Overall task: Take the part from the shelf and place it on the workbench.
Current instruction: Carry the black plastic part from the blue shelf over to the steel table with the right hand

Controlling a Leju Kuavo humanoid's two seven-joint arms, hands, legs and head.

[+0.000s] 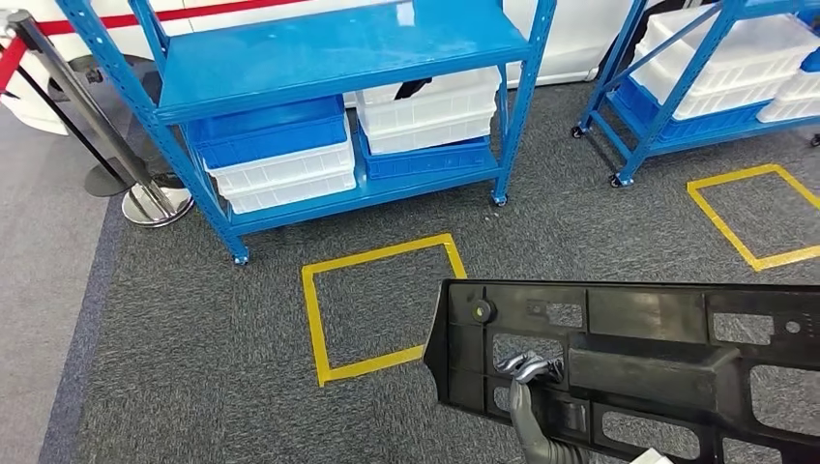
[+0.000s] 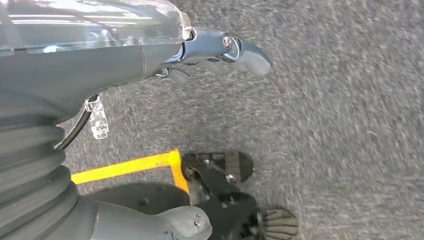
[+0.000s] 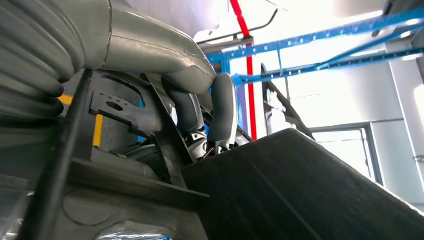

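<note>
Part, a long black plastic panel, looks stiff and light; our right hand hooks fingers through a cutout, left hand hanging loosely curled.

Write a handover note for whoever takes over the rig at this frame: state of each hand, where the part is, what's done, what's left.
Right hand: fingers hooked through an opening in the black plastic part, holding it above the grey carpet.
Left hand: holds nothing, hanging over the carpet.
Blue shelf stands ahead, with stacked bins.
Done: part is off the shelf and in hand.
Left: carry it to the workbench and set it down.
</note>
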